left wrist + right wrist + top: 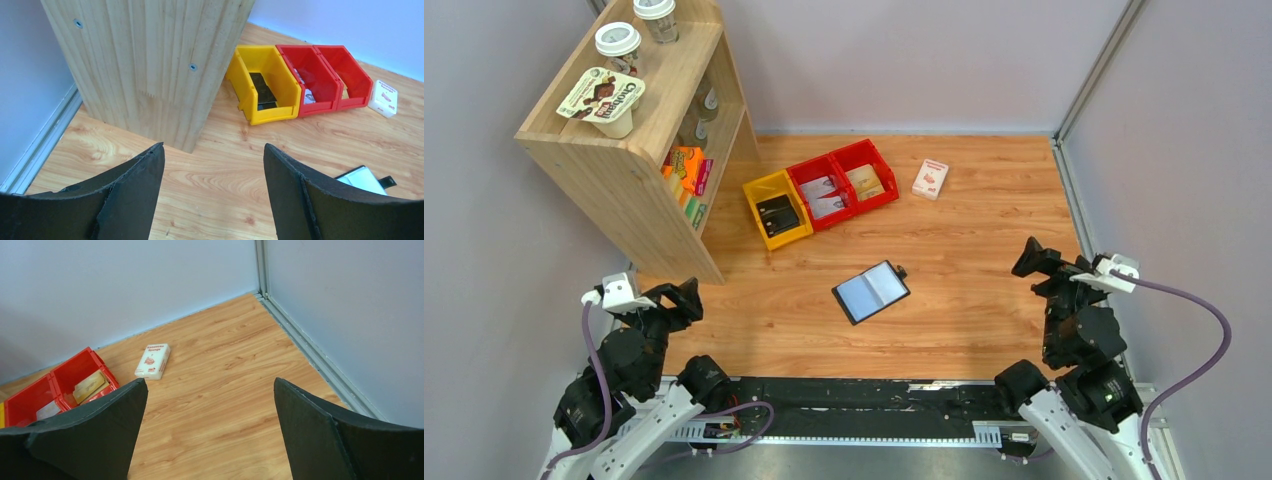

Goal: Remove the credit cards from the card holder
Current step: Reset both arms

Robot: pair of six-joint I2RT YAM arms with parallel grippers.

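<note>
**A robot test cell in a lab**

Plain grey partition walls (pixel 904 60) on an aluminium frame (pixel 1096 70) box in a wood-grain desk (pixel 984 300). A cabled left arm (pixel 624 360) and right arm (pixel 1079 340) are bolted at its near edge. A small wooden shelf (pixel 624 190) of packaged snacks and coloured plastic bins (pixel 824 190) stand on it.

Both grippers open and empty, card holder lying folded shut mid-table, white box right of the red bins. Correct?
No: the card holder lies open, bluish-grey inside up, per the top view. Rest holds: left gripper and right gripper open and empty, white box right of the red bins.
</note>
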